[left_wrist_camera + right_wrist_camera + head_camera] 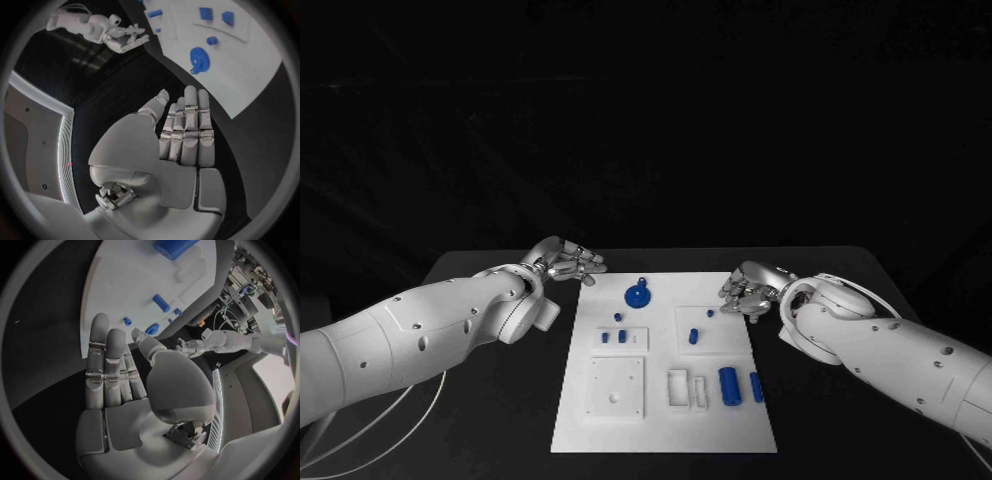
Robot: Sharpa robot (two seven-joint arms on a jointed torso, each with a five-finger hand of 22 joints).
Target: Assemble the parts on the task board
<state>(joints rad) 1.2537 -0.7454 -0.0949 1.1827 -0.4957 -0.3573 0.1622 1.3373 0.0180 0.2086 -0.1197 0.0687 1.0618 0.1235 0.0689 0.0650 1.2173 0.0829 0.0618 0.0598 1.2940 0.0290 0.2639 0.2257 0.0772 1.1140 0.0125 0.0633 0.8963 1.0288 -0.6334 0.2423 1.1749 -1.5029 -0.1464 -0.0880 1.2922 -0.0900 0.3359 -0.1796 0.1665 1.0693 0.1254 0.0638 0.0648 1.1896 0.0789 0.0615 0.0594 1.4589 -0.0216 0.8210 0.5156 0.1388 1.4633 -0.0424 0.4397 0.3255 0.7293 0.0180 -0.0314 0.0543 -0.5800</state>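
The left hand hovered empty, fingers extended, just beyond the task board's far-left corner; the right hand did likewise at its right edge. Blue parts, including a round disc, lay on the board.

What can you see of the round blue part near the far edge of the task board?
The round blue part is a flat disc lying on the white task board, near its far edge and a little toward the left hand's side. It looks like smooth blue plastic, with pale openings in its face and a small tab or loop at its far rim. The left wrist view shows it with a short stub at one side. Nothing touches it; both hands are off the board's edges, clear of it.
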